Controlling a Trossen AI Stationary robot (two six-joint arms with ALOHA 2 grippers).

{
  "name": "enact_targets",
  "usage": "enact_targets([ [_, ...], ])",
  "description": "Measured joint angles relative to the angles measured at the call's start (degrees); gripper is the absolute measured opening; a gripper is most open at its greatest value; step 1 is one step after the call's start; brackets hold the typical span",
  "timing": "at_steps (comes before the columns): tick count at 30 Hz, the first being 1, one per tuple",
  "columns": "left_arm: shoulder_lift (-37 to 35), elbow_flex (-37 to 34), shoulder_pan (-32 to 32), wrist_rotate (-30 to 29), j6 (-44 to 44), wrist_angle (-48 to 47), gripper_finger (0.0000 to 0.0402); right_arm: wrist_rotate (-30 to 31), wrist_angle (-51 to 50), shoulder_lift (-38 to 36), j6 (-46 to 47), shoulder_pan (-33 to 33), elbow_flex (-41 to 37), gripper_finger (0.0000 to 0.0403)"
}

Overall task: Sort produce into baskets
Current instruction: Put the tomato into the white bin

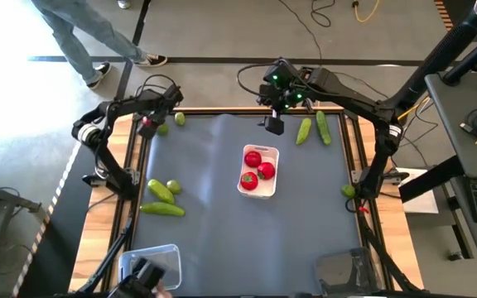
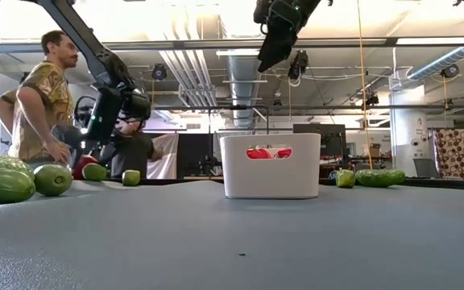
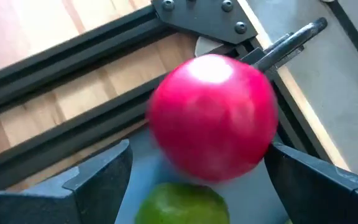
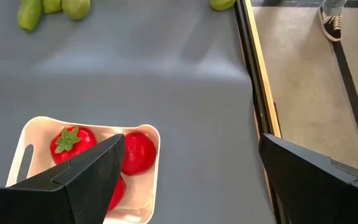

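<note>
A red tomato (image 3: 213,118) sits at the table's far left corner beside a lime (image 3: 182,202); both also show in the high view, tomato (image 1: 146,122) and lime (image 1: 163,128). My left gripper (image 3: 201,155) is open just above them, one finger on each side of the tomato. The white tray (image 1: 272,189) at the table's middle holds three tomatoes (image 1: 253,159). My right gripper (image 1: 273,126) is open and empty, raised high beyond the tray's far end. The clear tray (image 1: 151,261) and the dark tray (image 1: 342,269) stand at the near edge. My left gripper comes at the tomato from above, slanting. Its two fingers (image 3: 98,180) stand above the tomato's widest part (image 3: 266,140). I cannot tell whether they touch it. In the low view the tomato (image 2: 81,166) rests at table level.
Two cucumbers (image 1: 161,190) and a lime (image 1: 173,187) lie at the left; another lime (image 1: 179,118) lies at the far left. Two cucumbers (image 1: 323,127) lie at the far right, and a lime (image 1: 348,190) lies by the right rail. A person (image 2: 43,105) stands behind the table.
</note>
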Motion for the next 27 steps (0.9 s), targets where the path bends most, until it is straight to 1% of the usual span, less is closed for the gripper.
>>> enact_targets([
  [1,0.34,-0.26,0.22,-0.31,0.54,-0.99,0.0342,-0.02,-0.02,0.00,-0.04,-0.21,0.00,0.0364],
  [4,0.62,-0.06,0.33,-1.92,0.46,0.33,0.0342,0.00,-0.12,0.00,0.24,-0.83,0.01,0.0364],
  [10,0.58,-0.15,0.23,-2.80,3.60,0.40,0.0342,0.00,-0.33,0.00,0.50,-1.24,0.00,0.0364],
  [17,0.58,-0.15,0.23,-2.76,4.80,0.55,0.0342,0.00,-0.33,0.02,0.99,-1.24,0.00,0.0364],
  [24,0.56,-0.15,0.20,-0.43,7.70,0.82,0.0341,-0.22,-1.58,0.02,2.08,-1.24,-0.57,0.0364],
  [27,0.56,-0.17,0.18,0.47,8.54,0.54,0.0332,-0.25,-1.82,0.02,2.75,-1.24,-1.00,0.0364],
])
